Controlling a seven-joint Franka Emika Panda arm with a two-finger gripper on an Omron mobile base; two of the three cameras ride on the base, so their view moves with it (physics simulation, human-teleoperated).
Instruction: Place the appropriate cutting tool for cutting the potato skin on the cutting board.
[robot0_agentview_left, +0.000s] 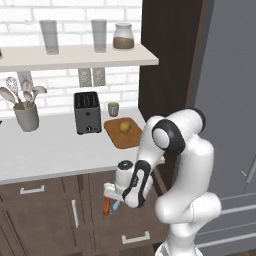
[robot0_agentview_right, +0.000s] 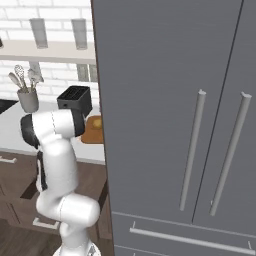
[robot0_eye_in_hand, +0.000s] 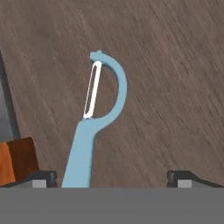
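1. In the hand view the gripper stands wide open, its two dark fingertips far apart at the bottom edge and closed on nothing.
2. Between them, nearer the left fingertip, lies the cutting tool: a light blue handle running up from the bottom edge to a curved blue loop with a narrow white blade. Whether it touches that fingertip cannot be told.
3. Just outside the left fingertip an orange-brown block shows at the picture's edge; what it is cannot be told.
4. Behind the peeler is dark wood-grain surface.
5. The left base view shows the gripper low in front of the brown lower cabinets, below the counter edge, with a bit of orange and light blue hanging just under it.
6. Further off, above the fingers on the pale counter, the cutting board carries the potato, well apart from the cutting tool.
7. Beside the board stand a dark toaster, a small cup and a utensil holder; a shelf above holds two glasses and a jar.
8. The right base view adds the grey fridge doors, which hide most of the cutting board; the white arm stands before the cabinets.
9. No readable writing.
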